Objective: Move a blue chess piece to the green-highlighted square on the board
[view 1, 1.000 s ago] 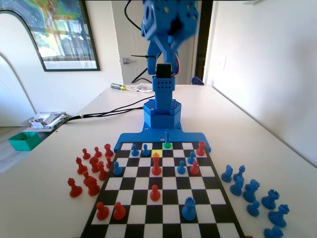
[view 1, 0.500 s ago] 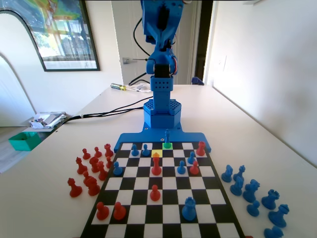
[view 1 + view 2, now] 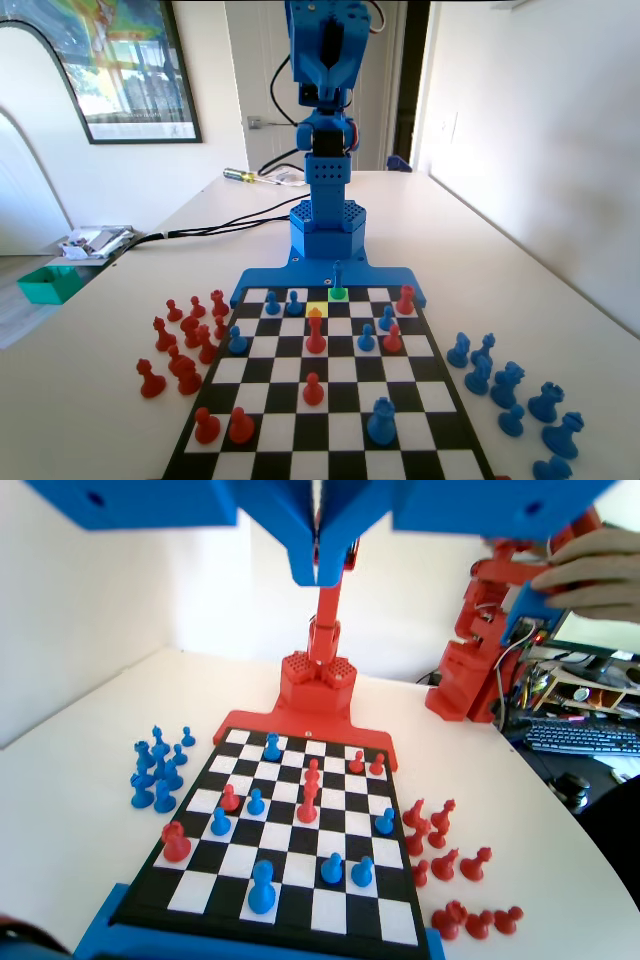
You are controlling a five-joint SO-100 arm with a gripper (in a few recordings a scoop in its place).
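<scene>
In the fixed view the slender blue chess piece (image 3: 338,275) stands upright on the green-highlighted square (image 3: 338,295), in the far row of the board (image 3: 330,435) just before the blue arm's base. The wrist view looks down at the same piece (image 3: 262,885) in the board's near row (image 3: 340,915). My gripper (image 3: 318,565) hangs high above the board at the top of the wrist view. Its jaws are pressed together with nothing between them. The blue arm (image 3: 322,60) is folded upright over its base, well clear of the piece.
A yellow-orange square (image 3: 316,312) lies beside the green one, with a red piece (image 3: 316,335) right in front of it. Captured red pieces (image 3: 185,345) crowd the table left of the board and blue ones (image 3: 510,385) the right. A large blue piece (image 3: 381,420) stands near the front.
The arm has swung up and back from a forward lean to an upright fold. The blue piece has stayed on the green square.
</scene>
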